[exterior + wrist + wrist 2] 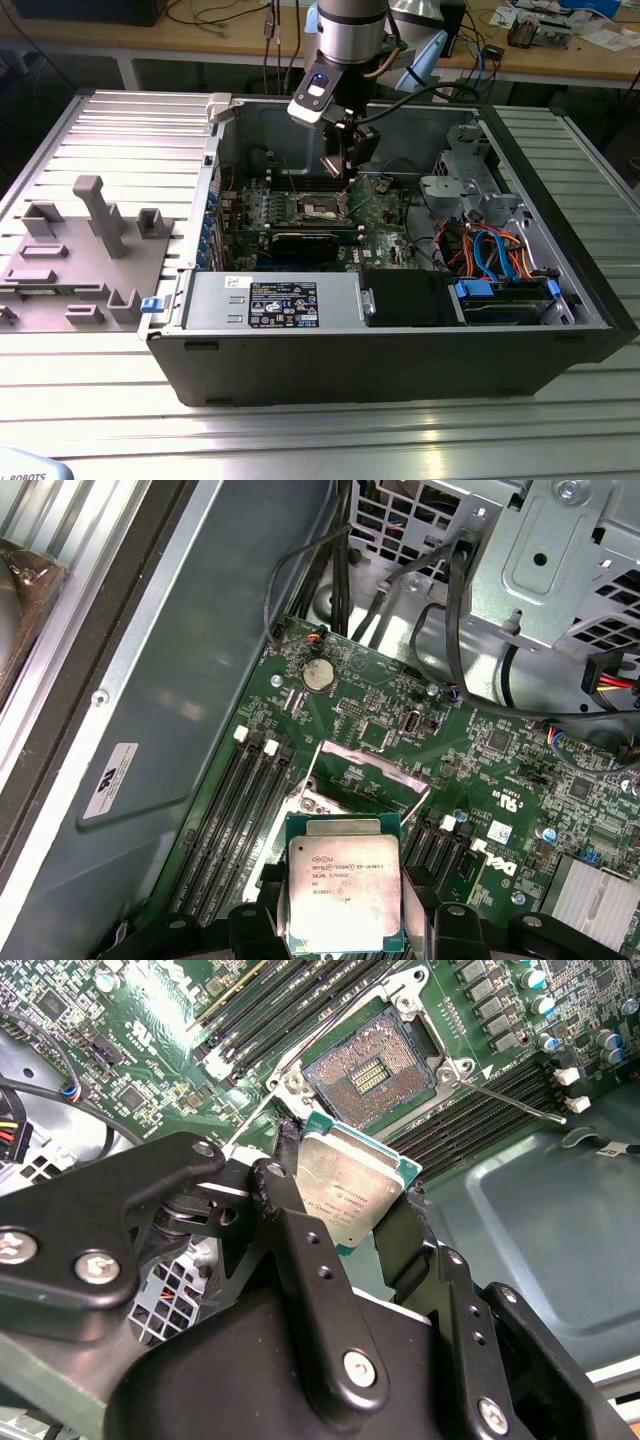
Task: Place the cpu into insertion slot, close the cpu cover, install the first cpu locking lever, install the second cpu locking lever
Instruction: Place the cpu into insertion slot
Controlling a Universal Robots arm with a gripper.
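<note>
- In the exterior view the cpu cannot be made out between the fingers, and the insertion slot (322, 207) is a small dark square that is hard to read
- In the first wrist view the cpu (343, 880) hides much of the slot, and its near edge is just inside the picture's edge
- In the second wrist view the black gripper (350, 1175) body covers the nearer part of the scene
- The one arm (350, 30) comes down from above into the open computer case (400, 350), and its wrist hangs over the green board (385, 215)
- The two fingers (405, 1230) are clamped on opposite edges of the single cpu, metal top showing
- The chip is held tilted, above and just beside the slot, and is not seated; in the second wrist view the slot's contact field lies bare
- One cpu cover (380, 768) stands swung up at the slot's far side, so it is not closed
- One thin locking lever (515, 1102) lies free along the slot's side; a second cannot be told for sure
- One round coin cell (318, 673) sits on the board beyond the cover
</note>
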